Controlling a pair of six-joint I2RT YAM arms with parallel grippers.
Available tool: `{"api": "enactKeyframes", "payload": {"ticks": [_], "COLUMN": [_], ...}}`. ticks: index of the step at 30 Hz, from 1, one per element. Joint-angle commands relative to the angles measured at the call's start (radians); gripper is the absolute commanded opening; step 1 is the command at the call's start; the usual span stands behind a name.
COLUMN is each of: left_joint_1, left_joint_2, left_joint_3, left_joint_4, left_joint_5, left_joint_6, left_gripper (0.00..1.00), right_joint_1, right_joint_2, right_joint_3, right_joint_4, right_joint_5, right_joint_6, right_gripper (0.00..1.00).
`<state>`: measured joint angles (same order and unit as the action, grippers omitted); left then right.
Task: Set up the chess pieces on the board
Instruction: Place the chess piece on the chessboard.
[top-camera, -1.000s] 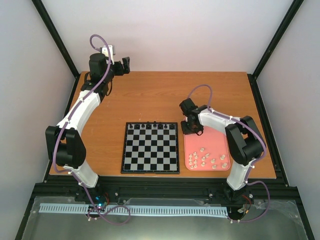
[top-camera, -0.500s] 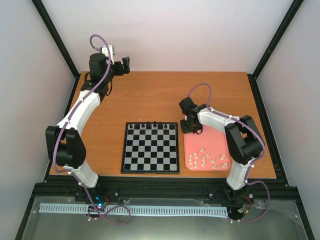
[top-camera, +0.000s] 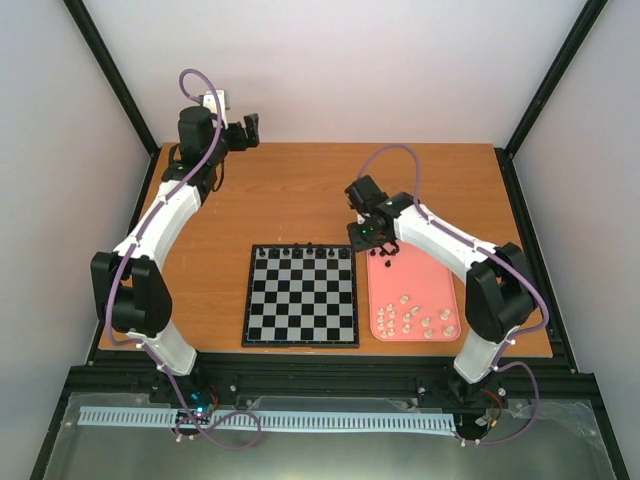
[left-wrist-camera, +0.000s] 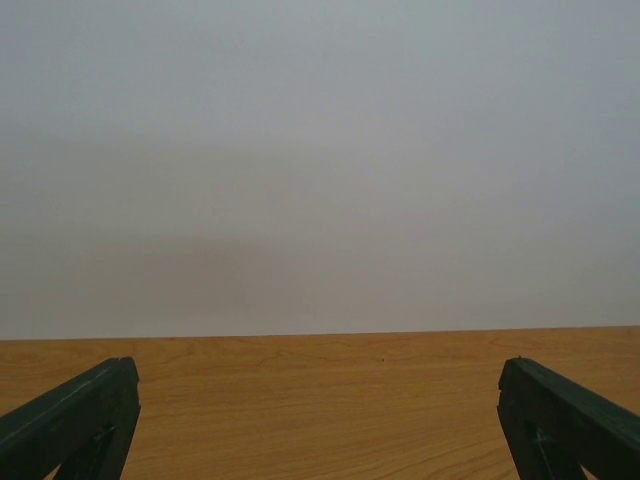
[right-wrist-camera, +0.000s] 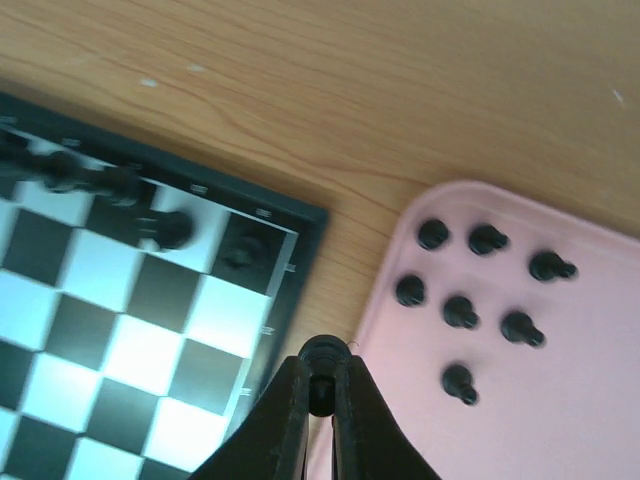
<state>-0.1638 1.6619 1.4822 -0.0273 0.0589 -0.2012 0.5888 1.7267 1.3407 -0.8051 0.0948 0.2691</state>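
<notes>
Black chess piece (right-wrist-camera: 322, 352) being pinched tight between the right jaws, hanging over the gap between the board (right-wrist-camera: 130, 350) and the pink tray (right-wrist-camera: 560, 400), arm having swung from over the tray toward the board's corner

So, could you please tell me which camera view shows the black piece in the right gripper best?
The right wrist view: close up, the black piece is pinched in the right gripper, between board and pink tray. The top external view leaves it too small to make out; the left wrist view misses it.
</notes>
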Motion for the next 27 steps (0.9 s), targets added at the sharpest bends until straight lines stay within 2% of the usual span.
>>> {"api": "enactKeyframes", "payload": {"ticks": [1, 10, 16, 22, 27], "left_joint_1": [-0.003, -0.003, -0.003, -0.003, -0.003], "left_joint_2": [-0.045, -0.124, -0.162, -0.178, -0.196], "left_joint_3": [0.032, 0.01, 0.008, 0.009, -0.009], "left_joint_4": [-0.022, -0.03, -0.042, -0.056, -0.049], "left_joint_5": [-0.039, -0.074, -0.087, -0.078, -0.097], "left_joint_6": [0.02, 0.01, 0.017, 0.026, 0.036], "left_gripper": [1.0, 1.0, 1.0, 1.0, 1.0], "right_joint_1": [0.08, 0.223, 0.305, 0.32, 0.336], "right_joint_2": [0.038, 0.234, 0.399, 0.521, 0.586], "right_joint_3": [0.123, 0.391, 0.602, 0.75, 0.833], "right_joint_4": [-0.049, -0.027, -0.092, -0.152, -0.184], "right_joint_5": [-0.019, -0.162, -0.21, -0.286, -0.258], "right_joint_6": [-0.04, -0.1, -0.139, -0.144, -0.157], "right_gripper": [0.06, 0.06, 0.06, 0.06, 0.06]}}
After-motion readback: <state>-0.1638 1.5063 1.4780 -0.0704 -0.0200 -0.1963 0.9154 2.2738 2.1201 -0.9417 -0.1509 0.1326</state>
